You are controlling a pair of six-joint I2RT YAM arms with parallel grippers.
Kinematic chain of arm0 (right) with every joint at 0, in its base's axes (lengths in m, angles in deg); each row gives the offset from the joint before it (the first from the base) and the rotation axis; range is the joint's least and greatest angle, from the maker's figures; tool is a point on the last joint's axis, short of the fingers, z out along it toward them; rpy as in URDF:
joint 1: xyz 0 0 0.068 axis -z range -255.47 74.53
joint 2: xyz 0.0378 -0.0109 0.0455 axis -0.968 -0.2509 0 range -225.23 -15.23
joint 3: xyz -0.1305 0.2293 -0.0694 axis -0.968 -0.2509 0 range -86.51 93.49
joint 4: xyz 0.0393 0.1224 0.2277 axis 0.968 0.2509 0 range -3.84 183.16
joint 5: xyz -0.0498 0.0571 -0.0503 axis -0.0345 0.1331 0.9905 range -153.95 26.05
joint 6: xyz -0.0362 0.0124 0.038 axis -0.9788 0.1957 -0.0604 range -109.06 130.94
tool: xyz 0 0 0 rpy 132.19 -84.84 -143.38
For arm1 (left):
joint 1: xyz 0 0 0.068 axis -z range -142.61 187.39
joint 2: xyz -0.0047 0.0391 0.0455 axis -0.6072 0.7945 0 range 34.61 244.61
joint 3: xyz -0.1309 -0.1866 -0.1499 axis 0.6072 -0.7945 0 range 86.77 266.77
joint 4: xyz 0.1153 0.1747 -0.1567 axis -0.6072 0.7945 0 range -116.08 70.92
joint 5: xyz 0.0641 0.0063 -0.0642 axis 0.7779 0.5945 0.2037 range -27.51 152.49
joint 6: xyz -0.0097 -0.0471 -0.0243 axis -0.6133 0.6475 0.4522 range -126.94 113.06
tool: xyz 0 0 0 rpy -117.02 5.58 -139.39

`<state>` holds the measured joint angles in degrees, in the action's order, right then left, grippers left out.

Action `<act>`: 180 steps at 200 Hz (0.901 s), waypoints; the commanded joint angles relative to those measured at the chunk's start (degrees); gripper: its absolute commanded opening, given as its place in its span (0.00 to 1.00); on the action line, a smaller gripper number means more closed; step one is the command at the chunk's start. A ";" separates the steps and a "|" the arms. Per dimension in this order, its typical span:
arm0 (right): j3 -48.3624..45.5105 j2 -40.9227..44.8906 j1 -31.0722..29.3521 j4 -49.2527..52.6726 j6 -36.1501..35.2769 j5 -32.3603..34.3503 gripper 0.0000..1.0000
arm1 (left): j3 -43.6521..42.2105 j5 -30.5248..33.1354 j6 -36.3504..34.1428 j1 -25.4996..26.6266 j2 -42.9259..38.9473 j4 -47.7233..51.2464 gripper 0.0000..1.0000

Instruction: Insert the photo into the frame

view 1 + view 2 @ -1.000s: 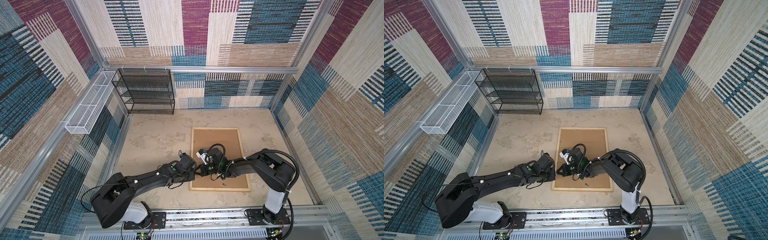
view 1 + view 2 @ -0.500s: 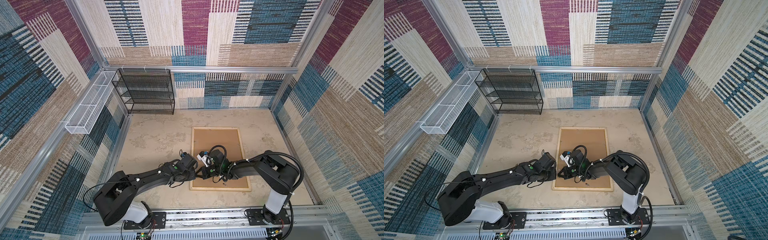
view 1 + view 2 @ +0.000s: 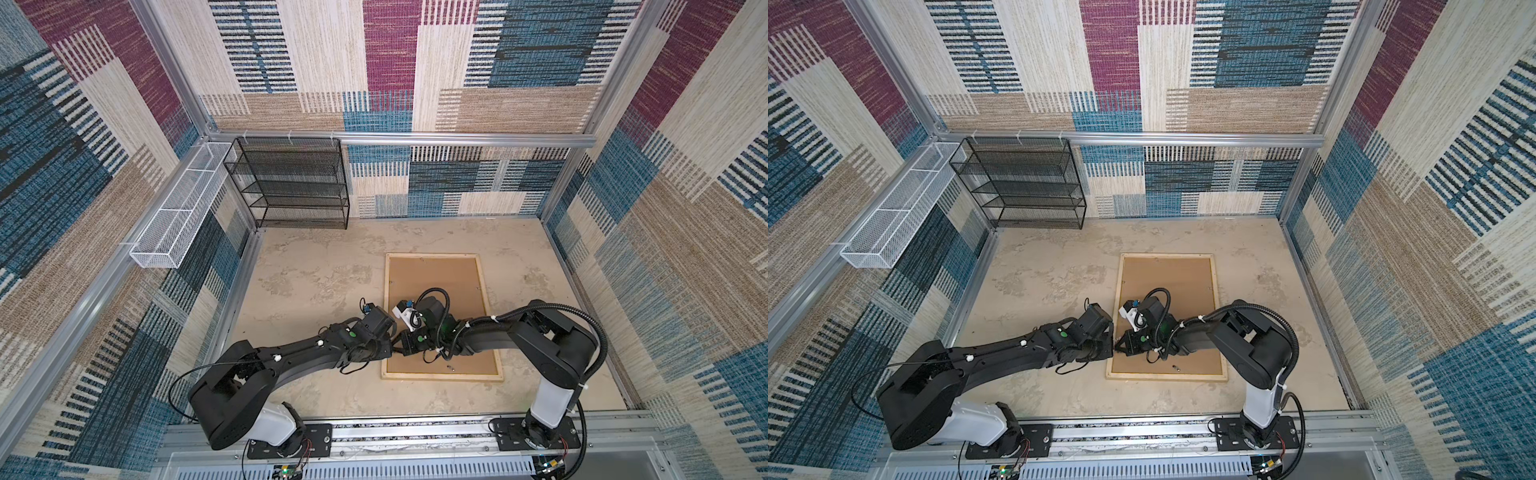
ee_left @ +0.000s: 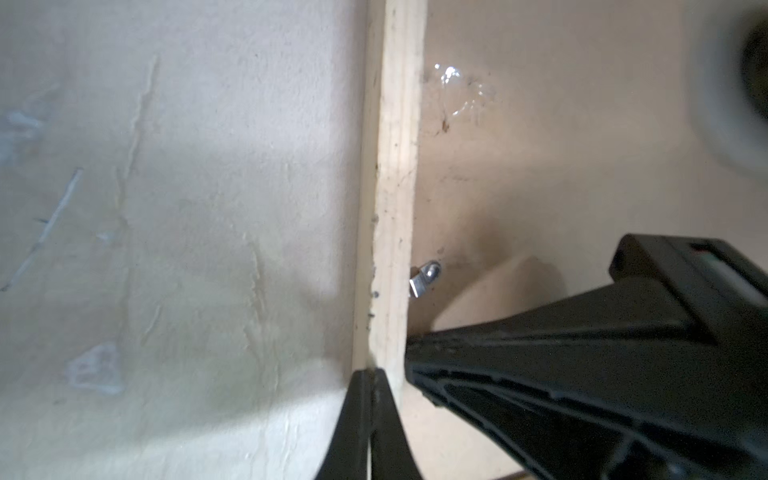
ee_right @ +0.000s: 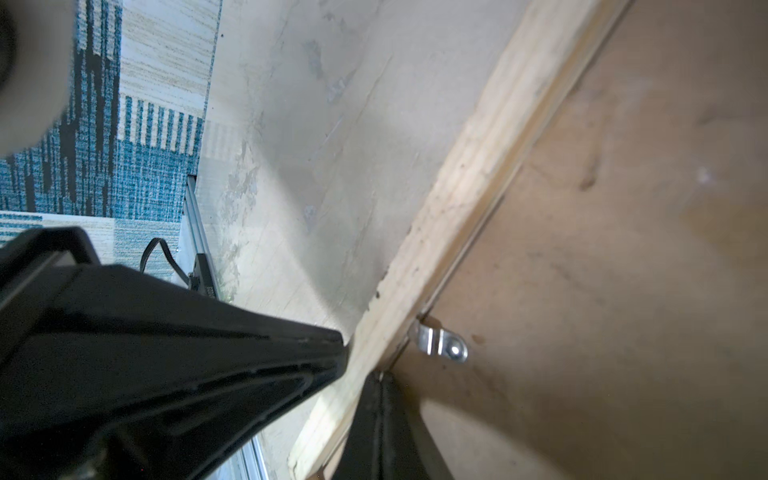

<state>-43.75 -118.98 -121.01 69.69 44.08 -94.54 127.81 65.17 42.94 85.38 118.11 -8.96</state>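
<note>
**Both jaws closed at the frame's left strip**

The beige, mottled counter (image 3: 324, 282) fills the floor of the cell. The frame (image 3: 440, 377) (image 3: 1167, 377) lies flat on it, right of centre in both top views, back side up, so that a plain brown backing board (image 3: 436, 278) (image 3: 1171, 278) fills the space inside the pale wood strips. At the far left corner a black wire shelf rack (image 3: 291, 183) stands against the back wall, and a long white wire basket (image 3: 178, 208) hangs on the left wall beside it.

Both arms reach low over the counter and meet at the near part of the frame's left strip. The left gripper (image 4: 371, 374) has its jaws together – only a thin slit shows between them – and its tip is at the strip's outer edge, where wood meets counter. The right gripper (image 5: 380, 378) comes from across the board; its jaws are also together, with the tip at the strip's inner edge, on the board side. The two tips face each other with just the wood strip between them.

Just beside the right gripper's tip a small metal clip (image 4: 426, 276) (image 5: 440, 347) juts from the strip's inner edge over the backing board.
</note>
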 commanded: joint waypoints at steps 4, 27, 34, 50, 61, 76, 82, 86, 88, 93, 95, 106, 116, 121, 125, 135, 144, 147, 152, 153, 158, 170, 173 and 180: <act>1.02 -1.16 -0.08 5.87 -0.63 11.24 0.00 | -0.61 -2.14 -0.40 0.08 1.35 4.32 0.00; 1.69 -1.46 -0.08 5.76 -0.53 12.08 0.00 | -0.43 -2.33 -0.55 0.07 1.68 4.32 0.00; 1.96 -1.56 -0.08 5.91 -0.54 12.43 0.00 | -0.56 -2.37 -0.45 0.06 1.81 4.32 0.00; 2.32 -1.88 -0.08 5.95 -0.69 12.99 0.00 | -0.44 -2.50 -0.47 0.09 2.09 4.32 0.00; 2.65 -2.22 -0.08 5.98 -0.84 13.01 0.00 | -0.35 -2.59 -0.50 0.09 2.27 4.32 0.00; 2.85 -2.51 -0.01 5.74 -0.80 13.28 0.00 | -0.39 -2.68 -0.59 0.06 2.35 4.32 0.00; 2.78 -2.62 -0.06 5.57 -0.72 13.47 0.00 | -0.34 -2.70 -0.58 0.10 2.32 4.31 0.00; 2.74 -2.64 -0.06 5.37 -0.74 13.53 0.00 | -0.41 -2.70 -0.60 0.17 2.31 4.32 0.00; 2.76 -2.76 -0.01 5.32 -0.76 13.54 0.00 | -0.43 -2.73 -0.59 0.15 2.28 4.30 0.00; 2.88 -2.85 0.01 5.17 -0.72 13.61 0.00 | -0.43 -2.72 -0.57 0.18 2.26 4.31 0.00; 2.90 -2.93 0.01 5.16 -0.71 13.67 0.00 | -0.47 -2.69 -0.51 0.18 2.27 4.36 0.00; 3.12 -3.28 0.01 4.86 -0.63 13.65 0.00 | -0.60 -2.72 -0.54 0.16 2.14 4.31 0.00; 3.35 -3.60 0.01 4.45 -0.63 13.28 0.00 | -0.53 -2.76 -0.50 0.18 2.18 4.30 0.00; 3.51 -3.72 0.01 4.35 -0.55 13.20 0.00 | -0.58 -2.77 -0.50 0.18 2.19 4.32 0.00; 3.54 -3.89 0.01 4.22 -0.46 13.12 0.00 | -0.53 -2.79 -0.49 0.17 2.14 4.31 0.00; 3.63 -4.16 0.01 3.81 -0.37 12.68 0.00 | -0.56 -2.81 -0.52 0.17 2.19 4.32 0.00; 3.90 -4.21 0.01 3.75 -0.49 12.22 0.00 | -0.44 -2.77 -0.51 0.24 2.14 4.32 0.00; 3.86 -4.27 0.01 3.54 -0.52 11.92 0.00 | -0.43 -2.70 -0.50 0.26 2.18 4.31 0.00; 3.71 -4.08 0.01 3.28 -0.66 11.28 0.00 | -0.41 -2.68 -0.49 0.26 2.19 4.32 0.00; 3.68 -4.00 0.01 3.24 -0.73 11.14 0.00 | -0.38 -2.68 -0.49 0.27 2.19 4.32 0.00; 3.48 -3.70 -0.03 2.97 -0.87 10.56 0.00 | -0.34 -2.63 -0.49 0.27 2.14 4.28 0.00; 2.42 -2.38 -0.05 2.16 -1.22 9.70 0.00 | -0.21 -2.27 -0.58 0.27 2.02 4.53 0.00; 2.06 -1.87 -0.02 2.07 -1.32 9.58 0.00 | -0.17 -2.05 -0.65 0.27 1.99 4.64 0.01; 1.32 -0.76 -0.03 1.82 -1.62 9.50 0.00 | 0.00 -1.51 -0.72 0.26 1.83 4.98 0.04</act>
<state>-40.60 -121.25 -120.88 68.27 43.80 -89.95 128.25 68.69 42.77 85.29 119.01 -9.15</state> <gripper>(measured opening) 0.048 0.060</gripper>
